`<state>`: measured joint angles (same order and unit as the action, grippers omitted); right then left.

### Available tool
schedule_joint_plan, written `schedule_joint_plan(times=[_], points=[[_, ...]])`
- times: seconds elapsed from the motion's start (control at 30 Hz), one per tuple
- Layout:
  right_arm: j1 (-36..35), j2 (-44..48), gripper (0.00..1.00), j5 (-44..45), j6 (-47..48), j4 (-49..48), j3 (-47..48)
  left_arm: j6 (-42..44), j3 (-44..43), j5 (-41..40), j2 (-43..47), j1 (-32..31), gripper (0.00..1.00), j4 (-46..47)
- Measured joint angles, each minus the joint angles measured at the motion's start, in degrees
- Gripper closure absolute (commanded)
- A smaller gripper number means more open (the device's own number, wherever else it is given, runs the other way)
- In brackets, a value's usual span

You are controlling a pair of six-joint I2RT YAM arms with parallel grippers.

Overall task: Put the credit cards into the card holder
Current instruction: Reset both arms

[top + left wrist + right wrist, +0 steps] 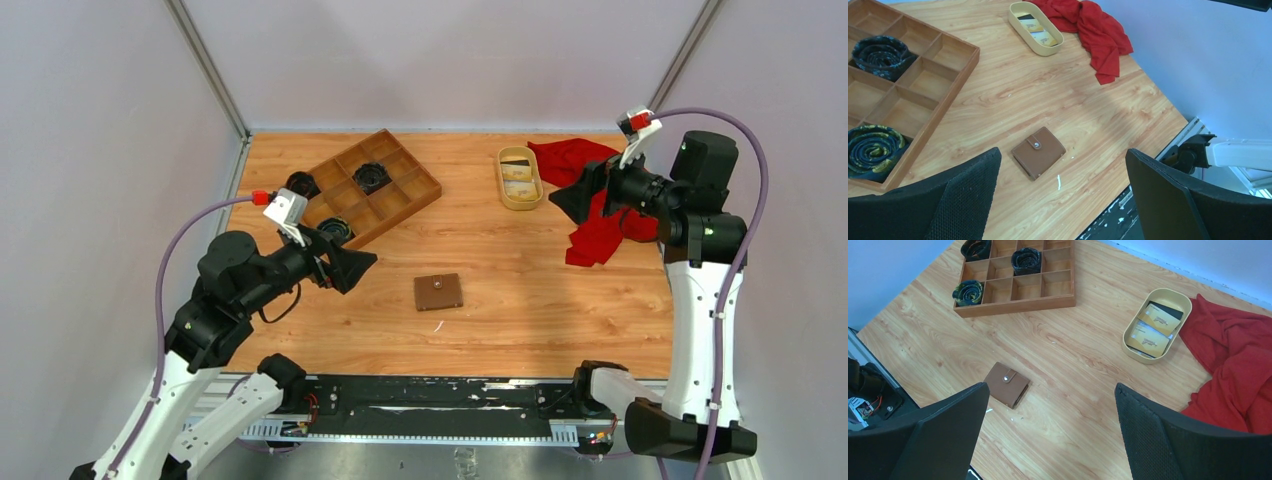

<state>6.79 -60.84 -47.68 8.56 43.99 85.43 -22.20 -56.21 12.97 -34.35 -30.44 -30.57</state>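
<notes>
Both arms hang over the table (pixel 500 330), the left jaws and the right jaws spread wide and holding nothing. The wooden compartment tray (pixel 392 202), upper left in the overhead view, and the red cloth (pixel 592 240), upper right, are not your concern. The oval yellow dish (pixel 1025 34), just beside the cloth at upper centre, is: the credit cards (pixel 1148 338) lie stacked inside it. The card holder (pixel 438 292) lies alone at lower centre, well apart from the dish and folded shut. Expect it to be light, supple and apt to slide on the wood. You would do best to pin one edge and lift the flap at the snap side. It is brown and roughly square, with a round metal snap on a short tab. The cards should be lighter still, stiff, thin and slick, and hard to pinch while flat. Take one by its long edges, tipped up against the dish wall. Two show tan-gold faces, with a dark one partly beneath.
</notes>
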Motion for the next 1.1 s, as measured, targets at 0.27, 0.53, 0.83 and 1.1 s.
schedule_joint_plan(times=[0.27,0.53,0.83,1.1], points=[[1.1,-0.1,0.00,-0.4,-0.3,-0.8,-0.5,0.8,0.5,0.1,-0.3,0.0,0.00,0.5],[1.7,-0.1,0.00,-0.8,-0.6,-0.9,-0.5,1.2,0.5,0.1,-0.8,0.0,0.00,0.5],[2.1,-0.1,0.00,-1.0,-0.9,-1.0,-0.6,1.9,0.5,0.1,-0.8,0.0,0.00,0.5],[2.6,-0.1,0.00,-1.2,-0.9,-1.0,-0.6,2.3,0.5,-0.2,-0.8,0.0,0.00,0.5]])
